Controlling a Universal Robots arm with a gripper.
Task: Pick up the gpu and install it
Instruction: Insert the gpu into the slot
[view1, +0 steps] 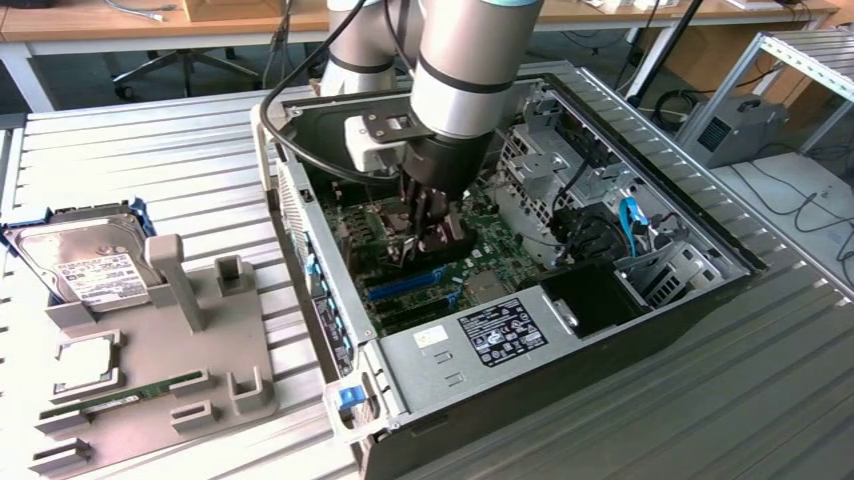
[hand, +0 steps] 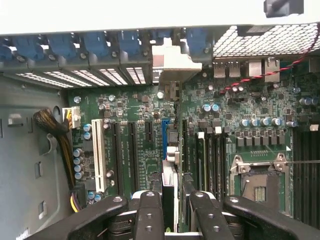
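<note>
gpu (hand: 170, 165) edge-on, upright over the blue slot (hand: 164, 137) on the motherboard (hand: 130, 107), bracket at the rear openings | fingers (hand: 150, 215) pinching the gpu's top edge; gripper (view1: 430, 232) inside the open computer case (view1: 694, 290) | hard drive (view1: 83, 265) and memory stick (view1: 127, 395) on grey holder (view1: 174, 300), worktop (view1: 160, 160)

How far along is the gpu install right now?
Pickup looks done: the tool is down inside the open computer case, closed on the gpu. In the wrist view the card stands on edge between the fingers, lined up over the blue slot, its silver bracket at the rear openings. Whether it is fully seated cannot be told; release is left.
</note>
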